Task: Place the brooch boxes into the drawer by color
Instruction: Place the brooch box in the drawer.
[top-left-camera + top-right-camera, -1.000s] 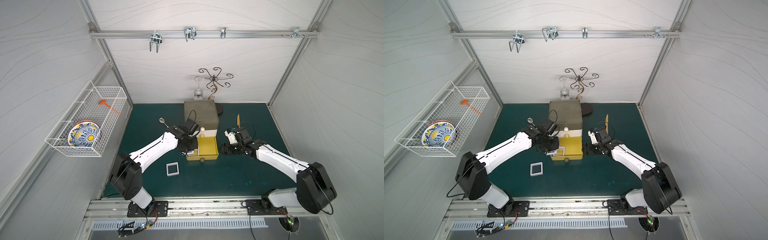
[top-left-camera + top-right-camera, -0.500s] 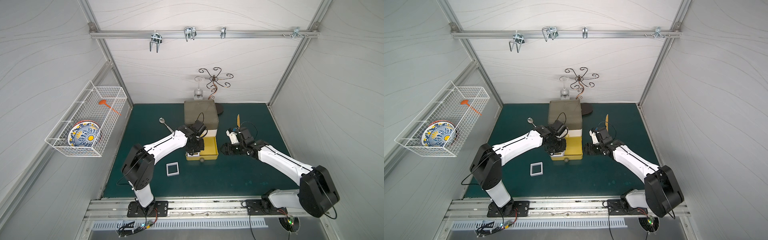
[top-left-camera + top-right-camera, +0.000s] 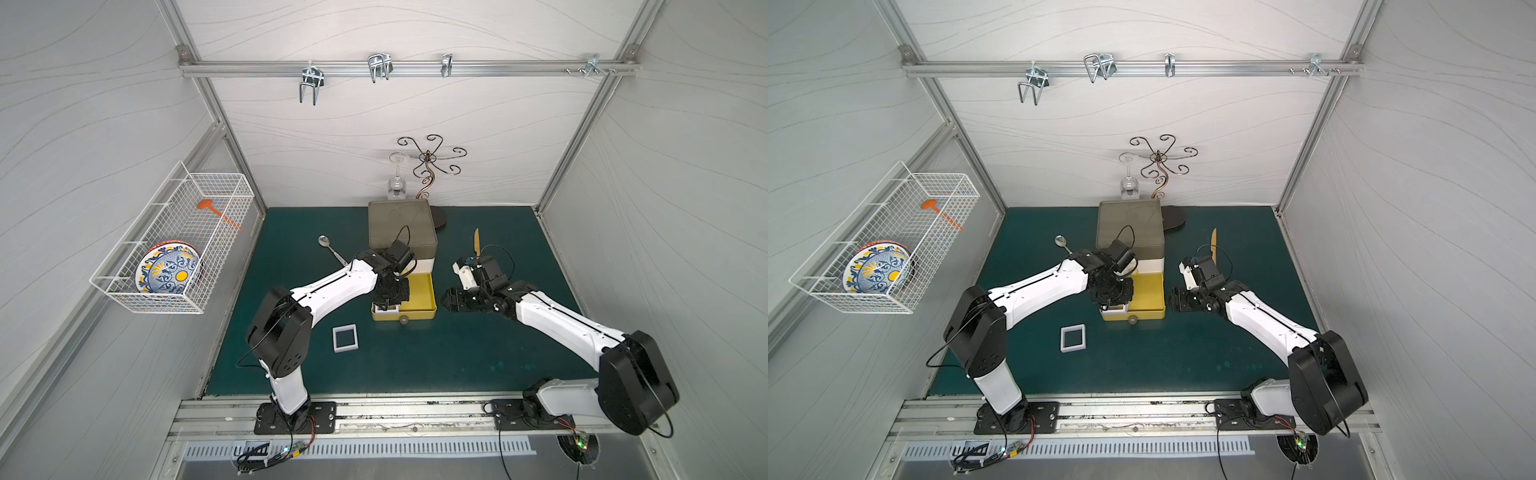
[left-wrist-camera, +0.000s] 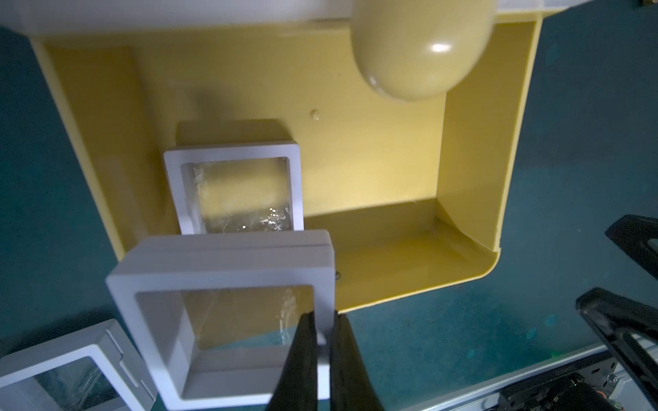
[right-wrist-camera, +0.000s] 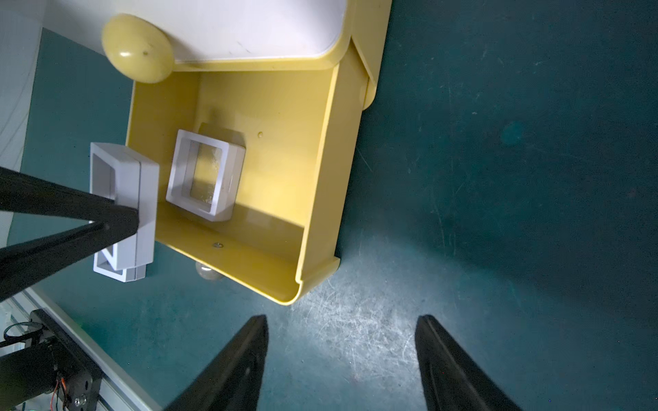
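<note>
Just over yellow drawer [image 4: 391, 178] corner, left claw [image 4: 322, 316] clamped on white box [image 4: 220, 259], right claw [image 5: 343, 318] apart

Text: nothing readable is showing in any view.
Labels: none are appearing on the drawer [image 3: 417, 314] or the white boxes [image 4: 231, 153].

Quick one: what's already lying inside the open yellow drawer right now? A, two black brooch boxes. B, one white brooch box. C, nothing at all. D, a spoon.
B: one white brooch box lies flat on the floor of the yellow drawer. The left gripper is shut on a second white box held over the drawer's corner, not yet set down.
</note>
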`<state>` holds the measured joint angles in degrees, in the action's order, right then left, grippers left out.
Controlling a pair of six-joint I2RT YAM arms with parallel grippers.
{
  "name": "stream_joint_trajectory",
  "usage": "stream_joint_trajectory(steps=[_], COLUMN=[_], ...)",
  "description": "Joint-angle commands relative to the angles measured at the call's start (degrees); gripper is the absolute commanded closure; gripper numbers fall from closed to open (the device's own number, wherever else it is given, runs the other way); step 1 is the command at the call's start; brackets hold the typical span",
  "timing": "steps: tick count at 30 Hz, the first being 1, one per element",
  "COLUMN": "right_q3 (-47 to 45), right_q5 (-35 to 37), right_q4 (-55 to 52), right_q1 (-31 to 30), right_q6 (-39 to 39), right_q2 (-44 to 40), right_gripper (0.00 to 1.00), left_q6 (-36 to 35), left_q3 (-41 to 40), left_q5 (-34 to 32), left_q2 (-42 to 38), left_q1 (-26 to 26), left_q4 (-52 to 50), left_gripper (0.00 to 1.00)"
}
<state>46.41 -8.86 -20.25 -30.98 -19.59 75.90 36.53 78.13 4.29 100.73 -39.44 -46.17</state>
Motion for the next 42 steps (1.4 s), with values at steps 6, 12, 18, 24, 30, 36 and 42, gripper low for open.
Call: stream_joint_trajectory(steps=[6,12,18,24,30,36,42], right_q3=[-1.06,-1.06,-1.06,-1.36,-1.81,-2.81,-2.83], right_q5=[0.34,-0.02,-0.23,-0.07,0.03,0.01,-0.1], right_q4=[-0.84,-0.36,-0.14,-0.32,-0.24,0.12,0.26], right_q1=[0.37,0.32,0.37,0.35,0.39,0.33,0.32], right_q6=[0.06,-0.21,-0.46,-0.44,-0.52,-0.96,-1.22], right_q2=[-1.13,-0.63,-0.33,-0.61,-0.78,-1.18,-1.52], right_gripper=[0.3,0.29,0.29,0.3,0.29,0.29,0.29], left_q6=[-1.64,-1.73,-1.99,-1.99,-1.49,-0.5,-0.59], left_q3=[2.58,0.09,-0.52,-0.91,-3.75,-7.26,-7.46], left_q5=[-5.28,-6.93,-7.33,-6.82,-6.58,-6.93,-7.37], left_q2=[-2.02,-5.69,-4.51,-2.97,-2.6,-3.56,-3.03], left_q1=[1.03,0.86,0.86,0.86,0.77,0.68,0.68], left_q4=[8.26,10.53,11.02,11.18,11.72,12.86,12.69], left_gripper=[1.0,1.0,1.0,1.0,1.0,1.0,0.88])
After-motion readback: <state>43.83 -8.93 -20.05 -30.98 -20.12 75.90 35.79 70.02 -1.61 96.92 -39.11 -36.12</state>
